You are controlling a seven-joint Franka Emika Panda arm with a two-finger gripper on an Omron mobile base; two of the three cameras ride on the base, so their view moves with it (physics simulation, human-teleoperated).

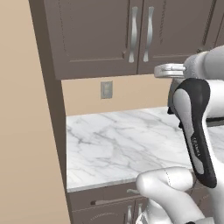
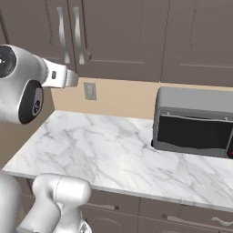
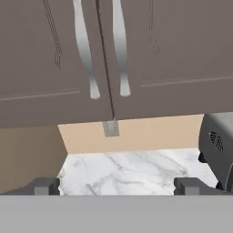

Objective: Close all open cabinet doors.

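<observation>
Cabinet doors (image 3: 109, 54): two tall dark grey-brown doors on the wall above the marble counter (image 1: 118, 144); both lie flush, meeting at a thin vertical seam.
Long axis: vertical, faces turned toward the arm.
Handles (image 3: 120, 50): curved, silver, upright, one on either side of the seam.
Gripper (image 3: 116, 185): level with the doors' lower edge, apart from them; fingers (image 3: 45, 185) spread wide, holding nothing.
Outlet (image 1: 106, 89): on the beige wall below the doors.
Microwave (image 2: 195, 123): on the counter, to the right.
</observation>
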